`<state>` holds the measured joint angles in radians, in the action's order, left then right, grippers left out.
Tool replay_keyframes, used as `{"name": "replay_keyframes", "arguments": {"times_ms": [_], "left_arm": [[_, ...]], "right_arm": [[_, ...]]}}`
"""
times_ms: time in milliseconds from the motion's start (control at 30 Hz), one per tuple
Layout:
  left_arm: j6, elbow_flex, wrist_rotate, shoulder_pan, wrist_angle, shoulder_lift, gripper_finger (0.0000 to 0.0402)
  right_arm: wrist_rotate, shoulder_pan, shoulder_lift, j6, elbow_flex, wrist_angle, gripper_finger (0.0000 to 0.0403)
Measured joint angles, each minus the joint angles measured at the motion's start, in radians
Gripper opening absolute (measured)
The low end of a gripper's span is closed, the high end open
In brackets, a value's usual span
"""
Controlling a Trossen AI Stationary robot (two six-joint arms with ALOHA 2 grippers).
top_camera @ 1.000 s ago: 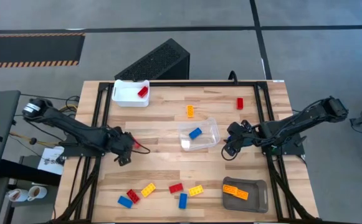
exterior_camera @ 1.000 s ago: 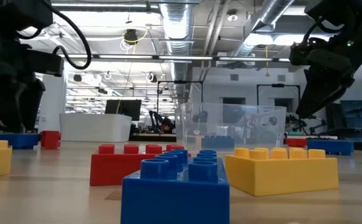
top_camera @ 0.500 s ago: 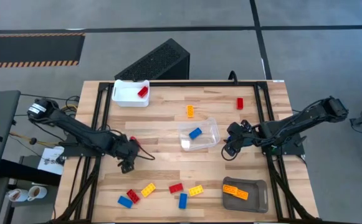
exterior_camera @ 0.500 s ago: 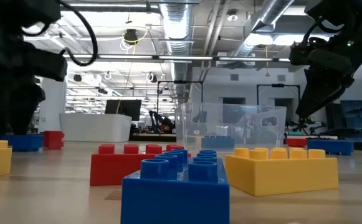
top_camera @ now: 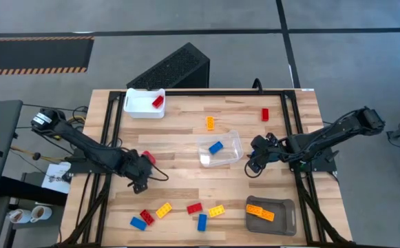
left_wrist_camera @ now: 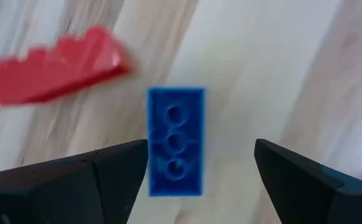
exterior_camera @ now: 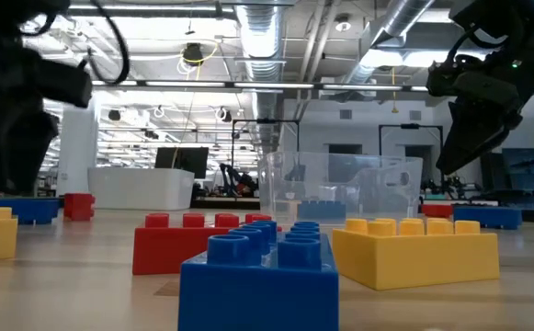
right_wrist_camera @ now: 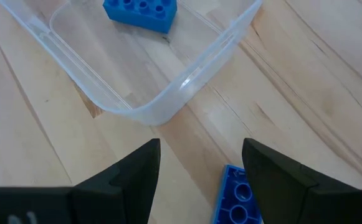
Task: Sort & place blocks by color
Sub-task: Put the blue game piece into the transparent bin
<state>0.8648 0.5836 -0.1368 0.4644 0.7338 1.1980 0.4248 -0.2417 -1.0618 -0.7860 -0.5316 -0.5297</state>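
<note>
red block [left_wrist_camera: 56,65], blue block [left_wrist_camera: 175,141], pale, perhaps wooden table [left_wrist_camera: 280,68]

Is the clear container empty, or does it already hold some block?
Not empty. The clear container holds one blue block; the right wrist view shows this block lying inside its walls, with nothing else in it.

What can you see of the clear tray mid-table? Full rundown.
The clear tray is a shallow rectangular container of see-through plastic with rounded corners and a raised rim, sitting flat on the wooden table near its middle, turned slightly askew. The wood grain shows through its floor. One blue block lies inside, studs up. Nothing else rests in it. The right gripper hangs just beside it, jaws open, not touching; the right wrist view shows a tray corner ahead of the fingers.
</note>
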Motion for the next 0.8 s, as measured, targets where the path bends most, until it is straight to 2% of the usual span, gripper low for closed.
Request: {"name": "replay_keyframes", "arguments": {"times_ms": [100, 233, 367, 467, 667, 800], "left_arm": [[0.020, -0.041, 0.000, 0.000, -0.032, 0.000, 0.0283], [0.038, -0.123, 0.019, 0.000, -0.170, 0.002, 0.0283], [0.079, -0.145, 0.004, 0.002, -0.190, 0.012, 0.0276], [0.067, -0.138, 0.003, 0.007, -0.188, 0.012, 0.0240], [-0.028, -0.058, 0.035, 0.013, -0.227, 0.015, 0.0092], [-0.109, 0.014, -0.051, 0.011, -0.223, 0.016, 0.0090]], "right_arm": [[0.000, 0.000, 0.000, 0.000, 0.000, 0.000, 0.0249], [0.001, 0.000, 0.000, -0.002, 0.000, 0.000, 0.0249], [0.001, 0.000, 0.000, -0.002, 0.000, 0.000, 0.0249], [-0.001, 0.000, 0.000, -0.002, 0.000, 0.005, 0.0249], [-0.040, -0.010, 0.000, 0.006, 0.000, 0.116, 0.0249], [-0.040, -0.025, 0.003, 0.061, 0.000, 0.195, 0.0249]]}}
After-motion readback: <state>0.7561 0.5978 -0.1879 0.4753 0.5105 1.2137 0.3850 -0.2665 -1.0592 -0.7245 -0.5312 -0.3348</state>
